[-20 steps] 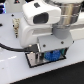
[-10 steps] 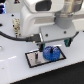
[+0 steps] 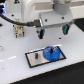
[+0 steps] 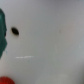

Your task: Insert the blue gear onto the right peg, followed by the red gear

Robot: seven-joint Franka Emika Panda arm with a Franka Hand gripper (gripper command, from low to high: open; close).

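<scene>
Now the blue gear (image 3: 50, 53) lies flat on its peg.

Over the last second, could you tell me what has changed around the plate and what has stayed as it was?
The gripper has let go of the blue gear and risen clear, fingers apart. The gear stays on the grey plate, toward the exterior view's right; the plate has not moved.

I see plate (image 3: 44, 56) on desk (image 3: 15, 60), gear (image 3: 51, 53) on plate's right in exterior view, pin (image 3: 36, 56) to its left
</scene>
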